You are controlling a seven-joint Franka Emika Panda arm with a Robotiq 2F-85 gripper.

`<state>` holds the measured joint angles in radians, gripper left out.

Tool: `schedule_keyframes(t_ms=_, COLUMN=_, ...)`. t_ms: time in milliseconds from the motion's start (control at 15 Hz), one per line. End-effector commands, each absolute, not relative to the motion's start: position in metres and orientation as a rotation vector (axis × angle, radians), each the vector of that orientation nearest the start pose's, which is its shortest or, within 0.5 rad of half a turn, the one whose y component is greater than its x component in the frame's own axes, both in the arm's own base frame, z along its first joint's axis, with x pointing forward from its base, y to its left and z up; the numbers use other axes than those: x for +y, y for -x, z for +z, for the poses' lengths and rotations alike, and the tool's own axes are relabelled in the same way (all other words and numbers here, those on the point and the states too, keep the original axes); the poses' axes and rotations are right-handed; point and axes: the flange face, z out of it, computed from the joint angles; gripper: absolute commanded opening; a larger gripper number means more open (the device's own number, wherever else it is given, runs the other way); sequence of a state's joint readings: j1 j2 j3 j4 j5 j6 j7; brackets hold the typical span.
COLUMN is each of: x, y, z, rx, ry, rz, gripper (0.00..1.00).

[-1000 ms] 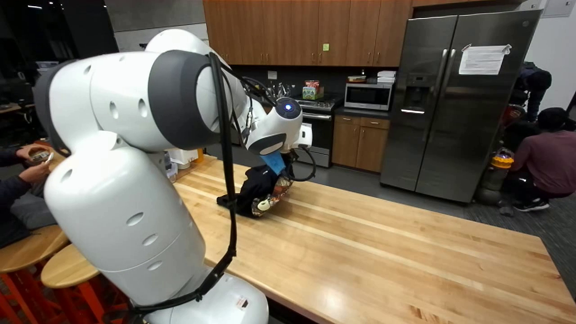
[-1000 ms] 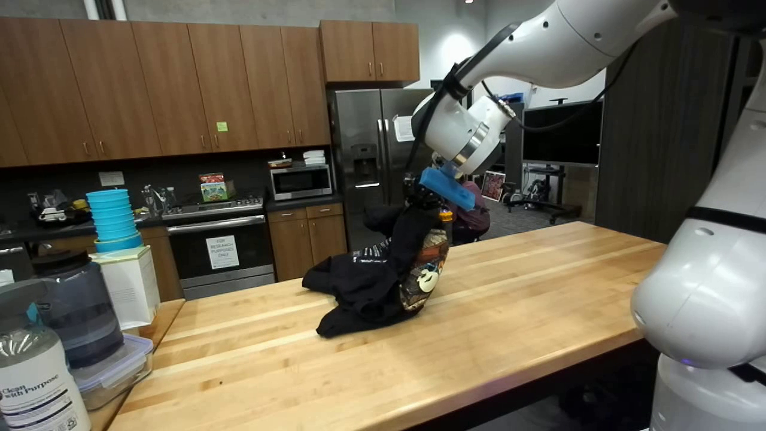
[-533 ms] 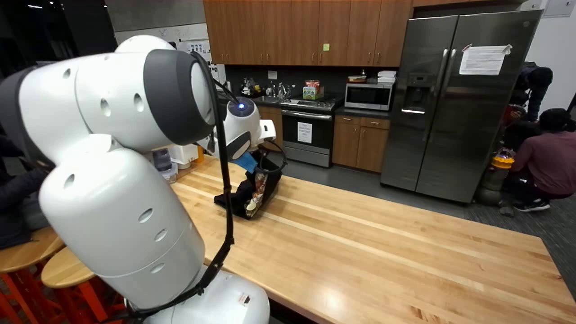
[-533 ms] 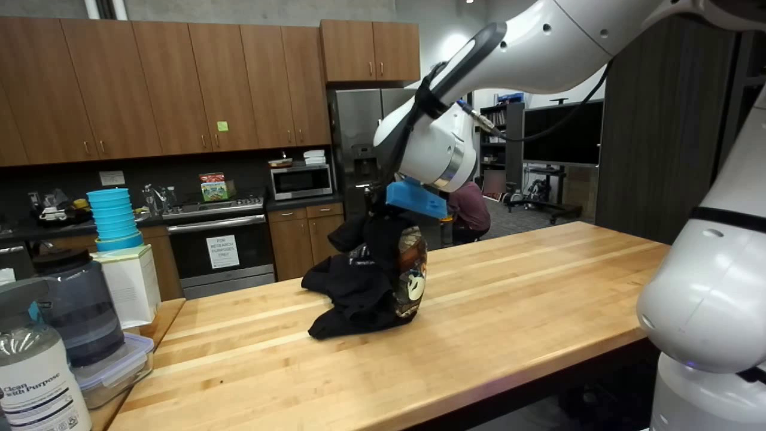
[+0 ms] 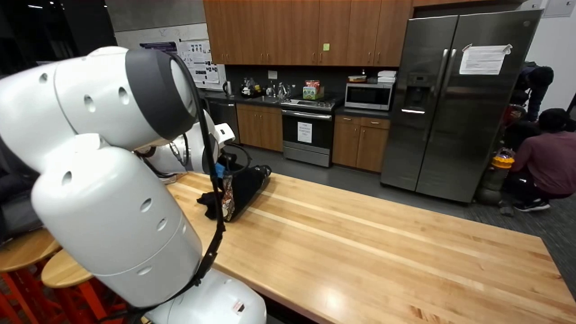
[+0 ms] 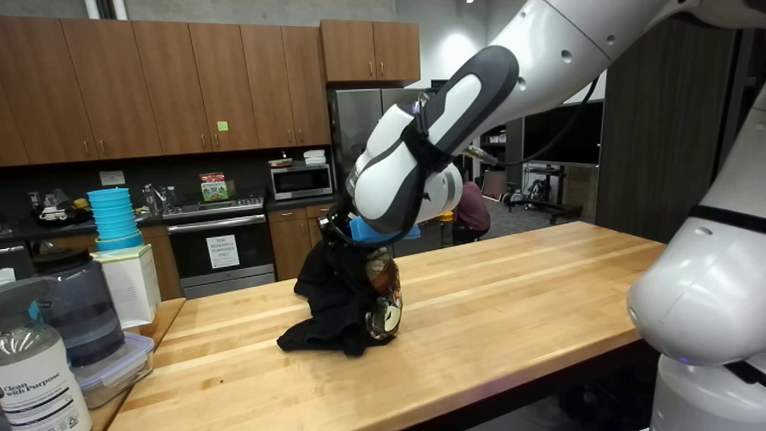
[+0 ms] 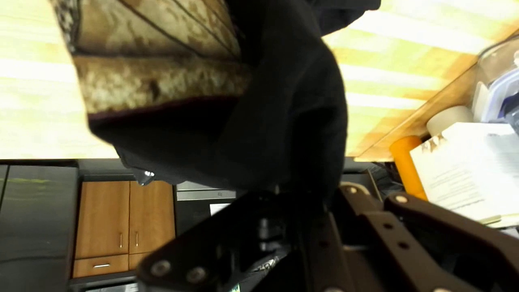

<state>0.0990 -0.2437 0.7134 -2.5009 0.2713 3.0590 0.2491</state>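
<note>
there is one black garment (image 6: pixel 335 299) with a patterned print (image 6: pixel 386 293), one arm (image 6: pixel 553 54) and one pincer (image 7: pixel 306 196). by the end of the desk (image 6: pixel 508 317) stand one labelled bottle (image 6: pixel 42 389), one dark jug (image 6: pixel 84 320), one lidded container (image 6: pixel 114 365) and one white box (image 6: pixel 134 287) under a stack of turquoise tubs (image 6: pixel 114 218); two round stools (image 5: pixel 67 272) show in an exterior view. the arm slopes down over the desk to a low wrist (image 6: pixel 383 185), a black cable (image 5: pixel 220 227) running along it. the pincer is clamped on the upper part of the garment, which drapes down, its lowest folds lying on the desk. the desk's far edge passes close behind the garment; i cannot tell whether any cloth overhangs it. to one side, long pale planks stretch to a distant corner; to the other, wood separates the cloth from the jug.
</note>
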Motion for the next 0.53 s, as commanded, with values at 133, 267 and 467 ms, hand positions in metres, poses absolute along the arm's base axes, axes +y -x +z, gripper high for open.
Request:
schedule_keyframes(t_ms=133, x=0.389, y=-0.338, z=0.428, rx=-0.599, ry=2.721, rz=-0.894, gripper=0.01)
schedule_keyframes(t_ms=267, x=0.404, y=-0.331, z=0.420, rx=-0.660, ry=2.770, rz=-0.857, gripper=0.01)
schedule_keyframes(t_ms=467, x=0.424, y=-0.319, z=0.406, rx=-0.745, ry=2.834, rz=-0.817, gripper=0.36)
